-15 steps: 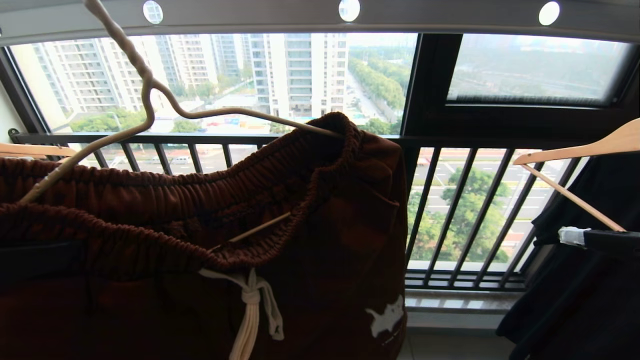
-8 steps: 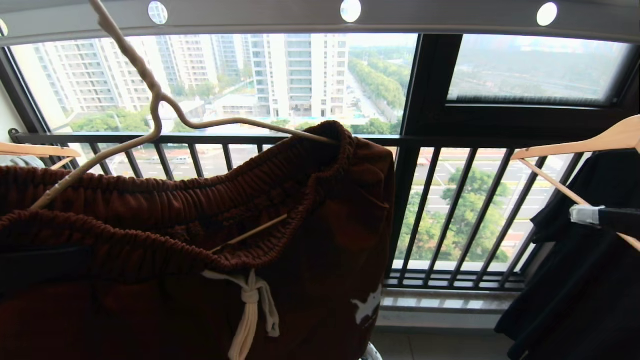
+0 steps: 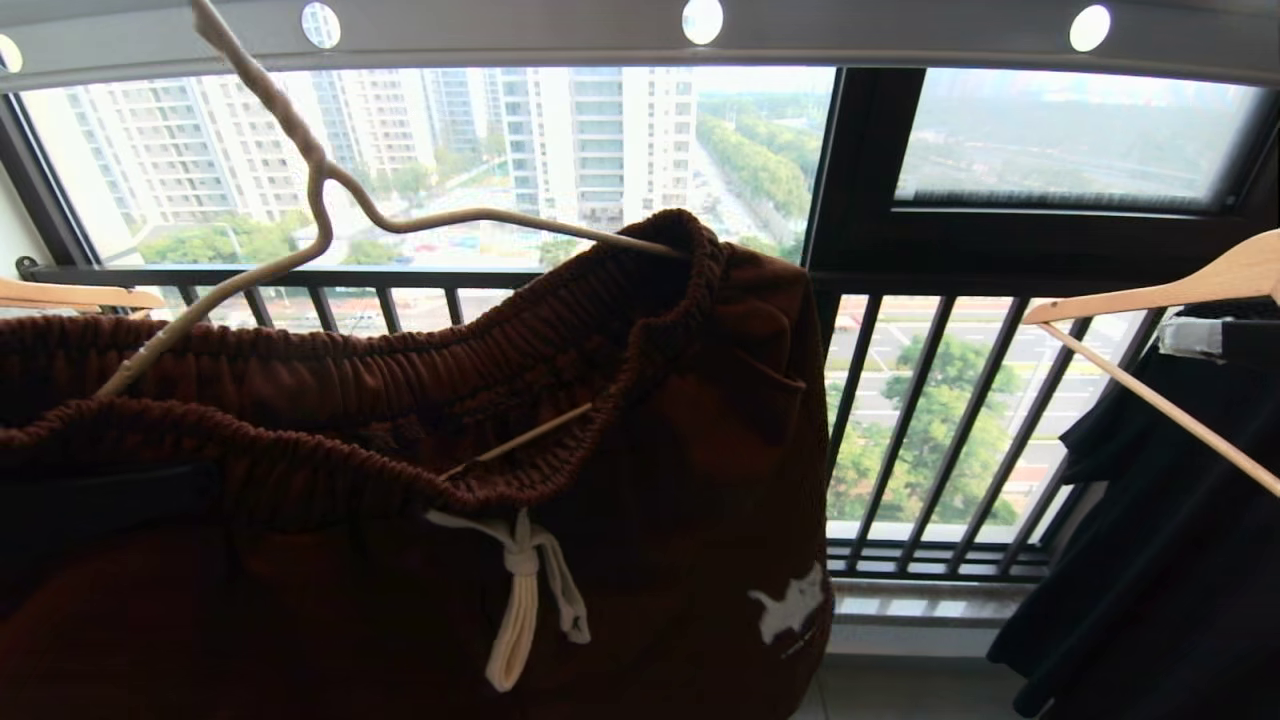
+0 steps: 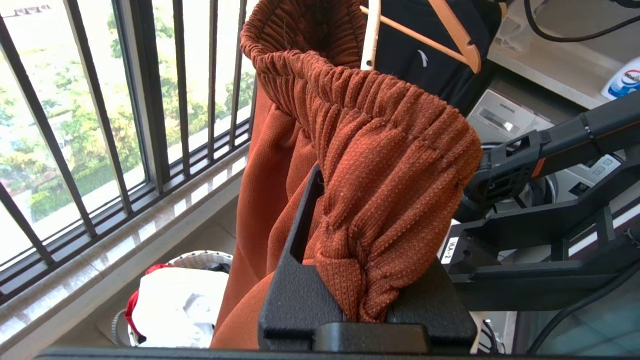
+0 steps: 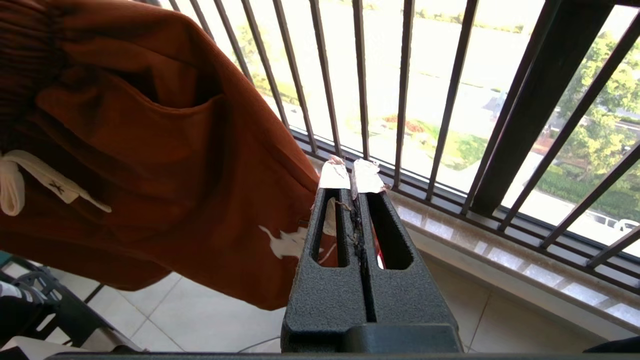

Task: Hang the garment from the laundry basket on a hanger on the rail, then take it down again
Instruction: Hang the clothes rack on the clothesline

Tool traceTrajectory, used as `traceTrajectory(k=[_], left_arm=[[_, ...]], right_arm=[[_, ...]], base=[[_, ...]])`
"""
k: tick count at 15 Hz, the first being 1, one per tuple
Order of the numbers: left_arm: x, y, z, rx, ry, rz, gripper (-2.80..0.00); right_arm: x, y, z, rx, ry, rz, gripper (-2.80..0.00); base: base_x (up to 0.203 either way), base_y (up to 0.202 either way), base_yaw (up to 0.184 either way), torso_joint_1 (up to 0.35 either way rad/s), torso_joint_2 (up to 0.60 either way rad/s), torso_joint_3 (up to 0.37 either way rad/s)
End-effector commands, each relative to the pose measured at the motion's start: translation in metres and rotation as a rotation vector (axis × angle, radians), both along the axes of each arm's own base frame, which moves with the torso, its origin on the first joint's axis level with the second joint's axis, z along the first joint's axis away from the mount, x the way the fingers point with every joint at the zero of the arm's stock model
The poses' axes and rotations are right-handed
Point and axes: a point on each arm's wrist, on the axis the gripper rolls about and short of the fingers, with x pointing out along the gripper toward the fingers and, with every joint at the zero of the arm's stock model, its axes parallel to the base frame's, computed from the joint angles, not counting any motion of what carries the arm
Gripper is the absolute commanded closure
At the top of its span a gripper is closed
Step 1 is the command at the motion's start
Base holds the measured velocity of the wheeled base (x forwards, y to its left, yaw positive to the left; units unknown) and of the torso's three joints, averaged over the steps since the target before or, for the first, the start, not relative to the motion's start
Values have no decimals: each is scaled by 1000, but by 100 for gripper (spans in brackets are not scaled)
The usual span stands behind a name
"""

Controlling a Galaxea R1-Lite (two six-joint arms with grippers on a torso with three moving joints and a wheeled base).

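Rust-brown ribbed-knit garment (image 3: pixel 640 480) draped on thin cream wire hanger (image 3: pixel 330 210), hook neck reaching up to perforated grey rail (image 3: pixel 880 30); left pincer (image 4: pixel 350 280) clamps bunched waistband; right pincer (image 5: pixel 351 177) closed, empty, beside garment; round laundry basket (image 4: pixel 200 260) below garment holds white/red cloth.

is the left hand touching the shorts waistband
Touching: the left wrist view shows the left hand clamped on a bunched fold of the shorts' ribbed waistband.
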Motion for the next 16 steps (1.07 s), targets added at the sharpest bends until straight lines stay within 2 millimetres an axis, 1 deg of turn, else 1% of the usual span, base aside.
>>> traceTrajectory(k=[1,4,6,9,13,14,16], left_arm=[[5,0,-1,-3,23,5,0],[12,1,-3,6,51,131,0],[15,1,-5,9,66,157,0],[7,3,-6,15,47,240,0],[-17,4,-17,12,14,254,0],[-17,4,-17,11,13,247,0],[-7,1,-16,17,34,218,0]], right_arm=[[11,2,-1,-3,23,8,0],[24,5,-6,-8,64,12,0],[25,5,-7,-10,68,12,0],[26,5,-8,-10,72,14,0],[32,6,-10,-12,88,14,0],[32,6,-10,-12,87,12,0],[31,6,-10,-12,87,13,0]], base=[[0,0,0,0,0,0],[0,0,0,0,0,0],[0,0,0,0,0,0],[0,0,0,0,0,0],[0,0,0,0,0,0],[0,0,0,0,0,0],[0,0,0,0,0,0]])
